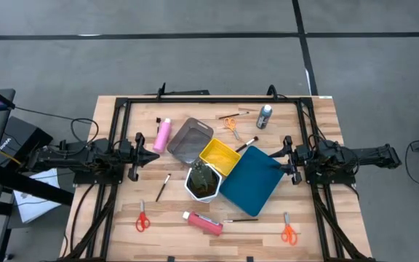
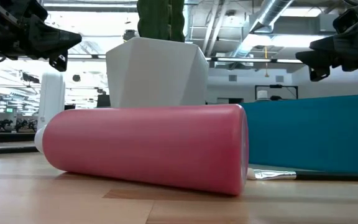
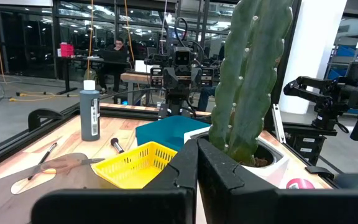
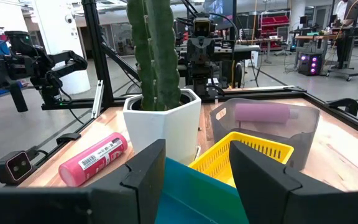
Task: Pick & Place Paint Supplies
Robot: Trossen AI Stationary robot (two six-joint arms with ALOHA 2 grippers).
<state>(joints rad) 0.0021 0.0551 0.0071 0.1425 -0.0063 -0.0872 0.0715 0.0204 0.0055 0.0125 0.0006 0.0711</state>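
My left gripper (image 1: 156, 154) is closed and empty; the pink bottle (image 1: 163, 135) lies just beyond it, long axis pointing away. My right gripper (image 1: 273, 154) waits open.

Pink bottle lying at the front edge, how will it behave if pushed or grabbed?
The pink bottle lies on its side on the bare wood table, so a sideways nudge would probably roll it. Its round, smooth-looking body may slip in a loose grip. It looks rigid, likely holding shape.
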